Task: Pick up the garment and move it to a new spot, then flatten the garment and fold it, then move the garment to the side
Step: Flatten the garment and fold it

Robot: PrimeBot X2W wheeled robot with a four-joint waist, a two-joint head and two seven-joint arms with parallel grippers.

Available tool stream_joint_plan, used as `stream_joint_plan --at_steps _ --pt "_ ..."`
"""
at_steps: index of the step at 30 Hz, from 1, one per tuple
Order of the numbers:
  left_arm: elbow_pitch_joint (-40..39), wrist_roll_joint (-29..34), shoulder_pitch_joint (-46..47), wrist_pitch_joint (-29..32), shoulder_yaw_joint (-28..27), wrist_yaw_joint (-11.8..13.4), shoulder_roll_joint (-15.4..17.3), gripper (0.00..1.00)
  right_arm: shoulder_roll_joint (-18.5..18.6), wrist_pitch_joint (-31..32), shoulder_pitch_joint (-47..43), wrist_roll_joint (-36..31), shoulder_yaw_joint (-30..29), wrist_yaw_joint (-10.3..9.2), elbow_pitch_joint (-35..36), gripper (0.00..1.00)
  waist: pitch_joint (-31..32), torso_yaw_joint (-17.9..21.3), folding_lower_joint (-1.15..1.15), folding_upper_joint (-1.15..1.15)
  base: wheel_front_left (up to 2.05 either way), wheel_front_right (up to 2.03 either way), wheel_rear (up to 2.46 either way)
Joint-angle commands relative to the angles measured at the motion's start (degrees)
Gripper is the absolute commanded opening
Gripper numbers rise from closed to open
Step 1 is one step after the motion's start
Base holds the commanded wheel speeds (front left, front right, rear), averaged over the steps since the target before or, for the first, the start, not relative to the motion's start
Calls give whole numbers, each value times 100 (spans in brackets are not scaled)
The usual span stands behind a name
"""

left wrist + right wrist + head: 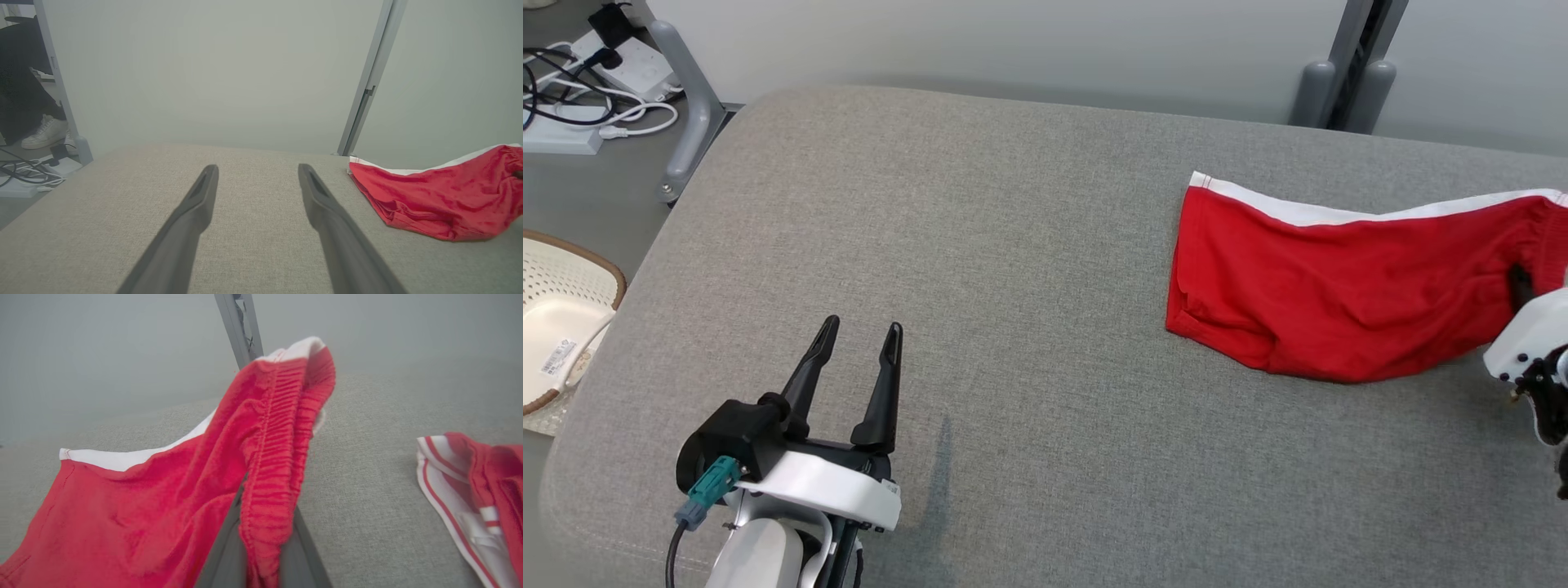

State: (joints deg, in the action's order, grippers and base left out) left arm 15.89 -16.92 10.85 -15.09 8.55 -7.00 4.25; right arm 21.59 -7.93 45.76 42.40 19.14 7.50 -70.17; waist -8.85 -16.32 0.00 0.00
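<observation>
A red garment (1323, 286) with a white band along its far edge lies on the right half of the grey padded table (980, 269). Its right end is lifted off the surface. My right gripper (1523, 282) is shut on the gathered elastic waistband (278, 465), with red cloth draped over both grey fingers (224, 555). My left gripper (862, 328) is open over bare fabric at the near left, well away from the garment. From the left wrist, the garment (441, 200) sits right of the spread fingers (192, 212).
A second red and white striped piece of cloth (466, 498) lies to the right in the right wrist view. Off the table's left edge are a white perforated basket (556, 327) and power strips with cables (596, 82). A person's white shoe (43, 132) stands on the floor.
</observation>
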Motion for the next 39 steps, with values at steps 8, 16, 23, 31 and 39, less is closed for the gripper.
stream_joint_plan --at_steps 8,16,23,31,39 --pt "62 40 -25 -4 -71 -42 -26 100 -377 596 315 168 273 -2 430 0 169 -31 0 0 0 0 0" --pt "66 -15 -89 -4 -85 -55 -55 100 -660 853 425 302 444 -2 724 0 222 -185 0 0 0 0 0" --pt "63 -47 -69 -4 -73 -51 -82 100 -834 927 509 326 565 -2 702 0 129 -413 0 0 0 0 0" --pt "70 -97 -15 -4 -5 -57 -109 100 -959 911 598 352 625 -1 528 0 -71 -686 0 0 0 0 0" --pt "91 -153 56 -4 47 -59 -119 100 -1059 964 601 473 677 -1 460 0 -187 -904 0 0 0 0 0"
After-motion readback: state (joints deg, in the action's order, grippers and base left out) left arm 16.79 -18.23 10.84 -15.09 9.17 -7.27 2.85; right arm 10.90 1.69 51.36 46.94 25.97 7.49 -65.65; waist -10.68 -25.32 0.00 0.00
